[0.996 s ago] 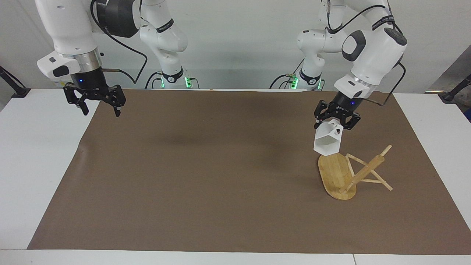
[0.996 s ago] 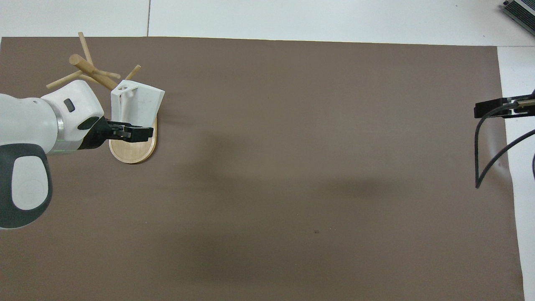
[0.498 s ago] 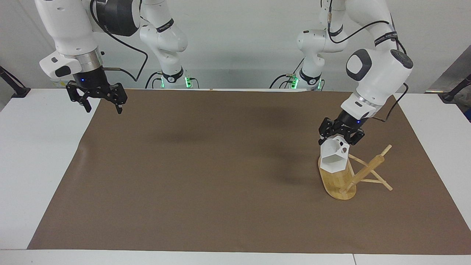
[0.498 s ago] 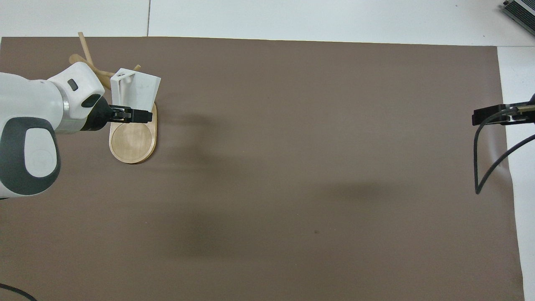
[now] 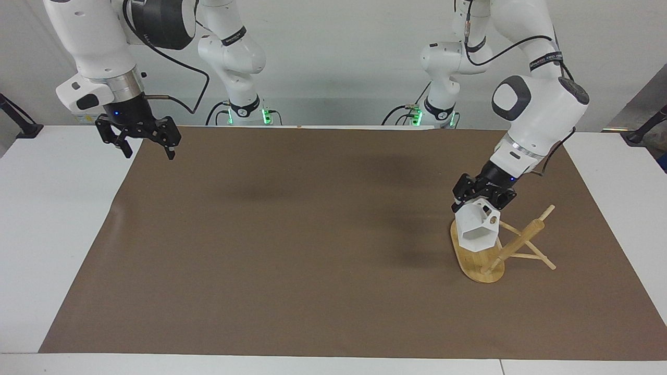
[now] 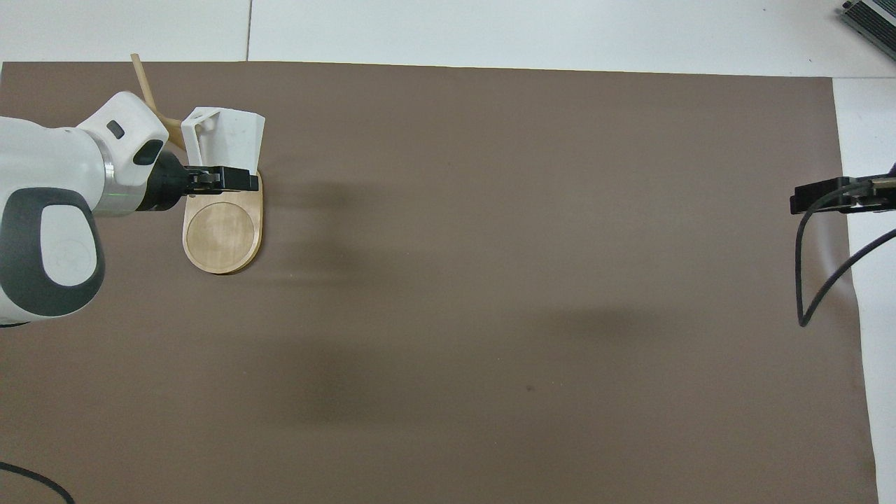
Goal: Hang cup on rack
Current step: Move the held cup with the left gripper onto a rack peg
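Claws number two: left claw (image 5: 484, 196) pinches one cup (image 5: 478, 230) over one rack (image 5: 482, 258); right claw (image 5: 141, 141) spread.

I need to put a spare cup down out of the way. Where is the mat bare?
The brown mat is bare from the rack to the waiting right gripper. It is crowded only where the left gripper holds the cup over the rack.

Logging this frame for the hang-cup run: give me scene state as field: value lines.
cup: white faceted cup, tilted, mouth toward the facing camera, over the rack
rack: bamboo rack, toward the left arm's end of the table
left gripper: left gripper shut on cup
right gripper: right gripper open, waiting above the mat's edge
hung: not yet
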